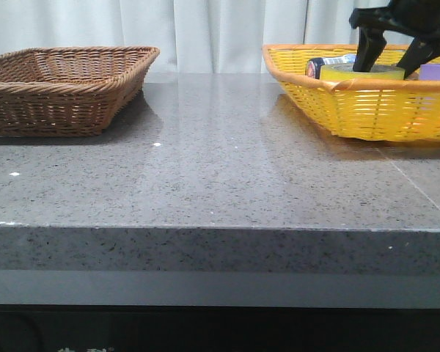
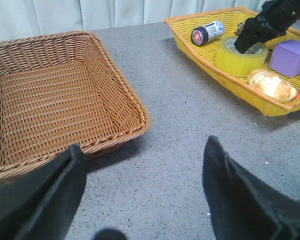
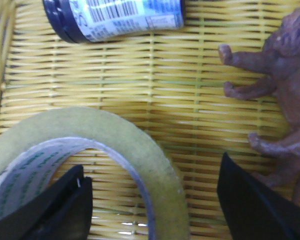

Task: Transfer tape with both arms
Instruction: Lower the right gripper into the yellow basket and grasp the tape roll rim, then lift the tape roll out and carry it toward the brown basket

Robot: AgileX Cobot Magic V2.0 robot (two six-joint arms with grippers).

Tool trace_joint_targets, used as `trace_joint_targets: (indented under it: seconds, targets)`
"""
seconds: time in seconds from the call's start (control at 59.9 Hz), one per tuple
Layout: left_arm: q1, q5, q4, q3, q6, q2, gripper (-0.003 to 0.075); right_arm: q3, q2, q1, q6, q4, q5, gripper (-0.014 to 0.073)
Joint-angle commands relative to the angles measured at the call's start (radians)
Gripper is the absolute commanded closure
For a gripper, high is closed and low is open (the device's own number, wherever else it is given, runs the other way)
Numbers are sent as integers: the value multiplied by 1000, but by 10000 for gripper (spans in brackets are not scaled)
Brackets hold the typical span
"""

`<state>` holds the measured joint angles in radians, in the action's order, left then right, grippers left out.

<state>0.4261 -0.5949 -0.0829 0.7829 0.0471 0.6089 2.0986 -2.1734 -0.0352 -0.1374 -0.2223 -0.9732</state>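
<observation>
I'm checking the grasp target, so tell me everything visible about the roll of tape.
The tape is a wide roll of translucent yellow film on a white core with green print. It lies flat in the yellow basket, beside a dark-capped bottle. The right pincer is open, one finger inside the core, the other outside the wall.

Looks like a lab or test bench, not a home. Grey speckled stone counter (image 1: 220,183) backed by plain pale curtains (image 1: 205,29). Two wicker baskets set well apart, brown (image 1: 59,88) and yellow (image 1: 367,103), the yellow holding unrelated odds: bottle (image 2: 207,33), purple block (image 2: 290,57), bread roll (image 2: 271,85).
</observation>
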Motion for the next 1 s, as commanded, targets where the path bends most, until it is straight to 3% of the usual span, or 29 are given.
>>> trace_joint_targets:
  seconds: [0.0,0.184,0.317,0.618,0.985]
  targets:
    - [6,77,-11,35,-4,6,228,37,51,-2,-14,-15,39,88]
    - [6,77,-11,35,-4,6,228,48,50,-1,-14,-21,38,308]
    - [6,77,-11,35,-4,6,228,74,50,-1,-14,-25,22,404]
    - [6,77,-11,35,-4,6,228,214,62,-1,-13,-51,-139,424]
    - [6,77,-11,35,-4,6,228,212,229,36,-22,-97,-196,424]
